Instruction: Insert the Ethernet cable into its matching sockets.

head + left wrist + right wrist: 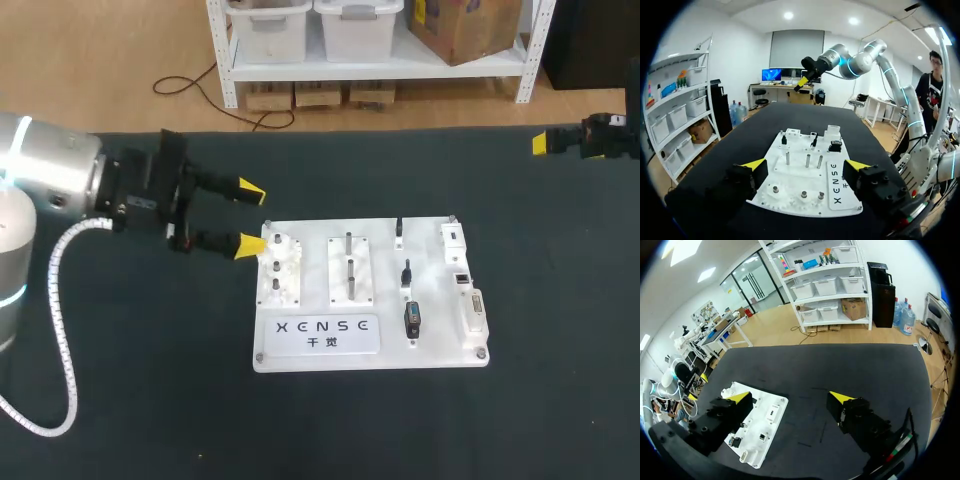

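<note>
While our left claw (252, 217) hovers apart and empty beside the board (440, 345) and our right claw (790, 397) gapes empty far off, we judge that grasping the cable comes next.

We have a table (560, 330) covered in dark, near-black cloth, running wide to both sides; one thing lies directly on it, a white board (430, 300), flat, about the middle of the cloth and a little toward our right; its edges run roughly square with the table's far edge; dark cloth shows on all four sides of it.
</note>
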### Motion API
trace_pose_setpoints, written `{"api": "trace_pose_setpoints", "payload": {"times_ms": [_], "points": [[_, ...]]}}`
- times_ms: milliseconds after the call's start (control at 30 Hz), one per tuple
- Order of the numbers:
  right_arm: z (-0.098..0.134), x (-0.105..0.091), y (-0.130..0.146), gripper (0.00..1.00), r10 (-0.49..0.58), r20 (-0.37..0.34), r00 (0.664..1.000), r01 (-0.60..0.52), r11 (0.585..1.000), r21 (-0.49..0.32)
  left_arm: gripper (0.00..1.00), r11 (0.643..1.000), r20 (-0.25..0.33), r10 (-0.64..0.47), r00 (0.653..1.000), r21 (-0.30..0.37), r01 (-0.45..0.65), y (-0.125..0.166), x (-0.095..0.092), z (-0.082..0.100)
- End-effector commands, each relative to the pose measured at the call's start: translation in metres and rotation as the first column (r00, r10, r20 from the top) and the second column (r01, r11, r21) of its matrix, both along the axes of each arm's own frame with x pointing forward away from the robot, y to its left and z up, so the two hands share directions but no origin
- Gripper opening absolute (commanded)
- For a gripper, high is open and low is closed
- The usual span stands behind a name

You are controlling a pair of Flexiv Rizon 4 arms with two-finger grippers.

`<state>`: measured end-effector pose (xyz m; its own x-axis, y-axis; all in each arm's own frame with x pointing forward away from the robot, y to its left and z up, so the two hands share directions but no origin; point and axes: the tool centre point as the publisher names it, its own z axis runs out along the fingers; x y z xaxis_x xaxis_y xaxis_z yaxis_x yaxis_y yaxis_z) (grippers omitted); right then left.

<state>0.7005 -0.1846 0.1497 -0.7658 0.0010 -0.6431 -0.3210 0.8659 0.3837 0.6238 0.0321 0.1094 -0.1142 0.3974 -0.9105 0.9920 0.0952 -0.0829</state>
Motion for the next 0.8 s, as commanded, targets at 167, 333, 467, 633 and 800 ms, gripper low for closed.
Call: {"api": "trace_pose_setpoints", "payload": {"times_ms": [167, 333, 467, 633, 800], "points": [[0.0001, 0.0, -0.0005, 1.0, 0.002, 0.0, 1.0, -0.002, 1.0, 0.001, 1.0, 1.0, 0.025, 0.012, 1.0, 0.013, -0.012, -0.0134, -0.0047, -0.0146], [0.0001, 0.0, -0.0005, 1.0, 0.002, 0.0, 1.0, -0.002, 1.0, 0.001, 1.0, 0.998, 0.046, 0.026, 0.999, 0.049, -0.028, -0.0129, -0.0072, -0.0147], [0.0001, 0.0, -0.0005, 1.0, 0.002, 0.0, 1.0, -0.002, 1.0, 0.001, 1.0, 0.997, 0.058, 0.043, 0.997, 0.064, -0.047, -0.013, -0.0074, -0.0143], [0.0001, 0.0, -0.0005, 1.0, 0.002, 0.0, 1.0, -0.002, 1.0, 0.001, 1.0, 0.997, 0.058, 0.043, 0.997, 0.064, -0.047, -0.013, -0.0074, -0.0143], [0.0001, 0.0, -0.0005, 1.0, 0.002, 0.0, 1.0, -0.002, 1.0, 0.001, 1.0, 0.997, 0.058, 0.043, 0.997, 0.064, -0.047, -0.013, -0.0074, -0.0143]]}}
